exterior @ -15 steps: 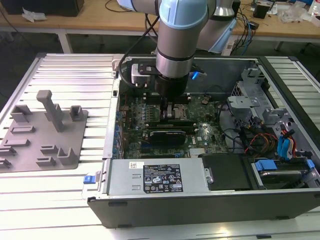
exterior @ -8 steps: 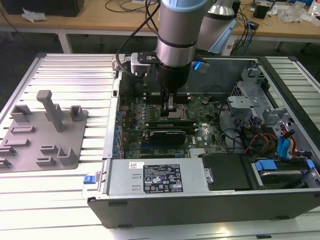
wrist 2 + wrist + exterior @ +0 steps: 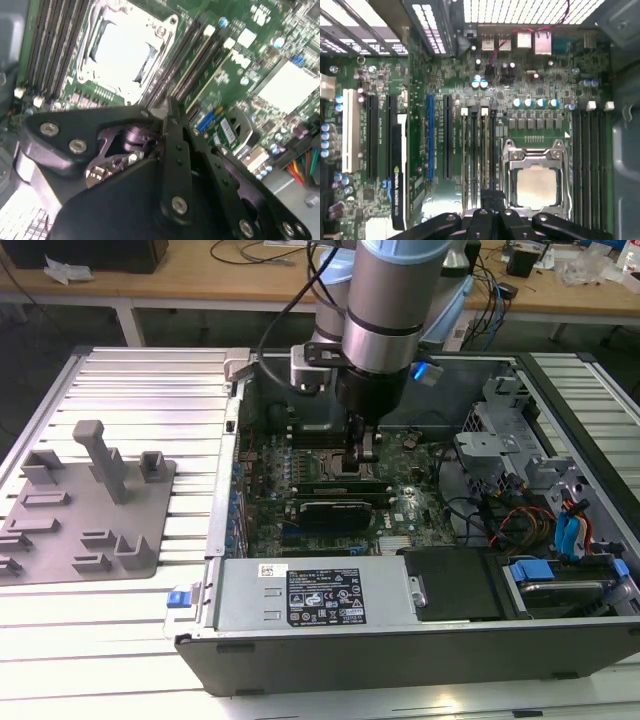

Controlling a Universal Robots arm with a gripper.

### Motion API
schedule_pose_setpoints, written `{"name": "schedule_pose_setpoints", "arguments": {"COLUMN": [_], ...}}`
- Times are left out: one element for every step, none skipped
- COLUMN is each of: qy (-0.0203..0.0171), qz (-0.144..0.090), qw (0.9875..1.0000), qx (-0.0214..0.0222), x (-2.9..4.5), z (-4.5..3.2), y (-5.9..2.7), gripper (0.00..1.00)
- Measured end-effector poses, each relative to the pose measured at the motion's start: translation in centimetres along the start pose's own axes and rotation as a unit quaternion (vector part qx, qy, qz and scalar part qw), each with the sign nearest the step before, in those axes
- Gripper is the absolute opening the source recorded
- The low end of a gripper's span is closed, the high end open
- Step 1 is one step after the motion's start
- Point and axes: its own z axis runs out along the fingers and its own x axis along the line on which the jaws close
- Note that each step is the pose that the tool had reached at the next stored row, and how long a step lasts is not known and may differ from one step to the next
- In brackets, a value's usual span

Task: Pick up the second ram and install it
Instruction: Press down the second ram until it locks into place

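Observation:
My gripper (image 3: 362, 455) reaches down into the open computer case, its fingers shut together over the memory slots beside the CPU socket (image 3: 535, 182). The second ram (image 3: 484, 145) is a thin green stick standing on edge in a slot with white latches. Its top edge (image 3: 207, 79) runs away from right under my fingertips (image 3: 169, 111). I cannot tell whether the tips touch it. Nothing shows between the fingers (image 3: 492, 197). Another stick (image 3: 464, 150) stands two slots over.
A black expansion card (image 3: 335, 510) lies just beyond the slots towards the power supply (image 3: 310, 595). Drive cages and cables (image 3: 540, 500) fill the exterior view's right. A grey fixture plate (image 3: 85, 510) lies outside the case on the exterior view's left.

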Motion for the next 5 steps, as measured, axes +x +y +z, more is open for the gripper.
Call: {"name": "schedule_pose_setpoints", "arguments": {"qy": [0.0,0.0,0.0,0.0,0.0], "qz": [0.0,0.0,0.0,0.0,0.0], "qw": [1.0,1.0,1.0,1.0,1.0], "qx": [0.0,0.0,0.0,0.0,0.0], "x": [0.0,0.0,0.0,0.0,0.0], "z": [0.0,0.0,0.0,0.0,0.0], "y": [0.0,-0.01,-0.01,-0.01,-0.01], "gripper": [0.08,0.08,0.08,0.08,0.08]}}
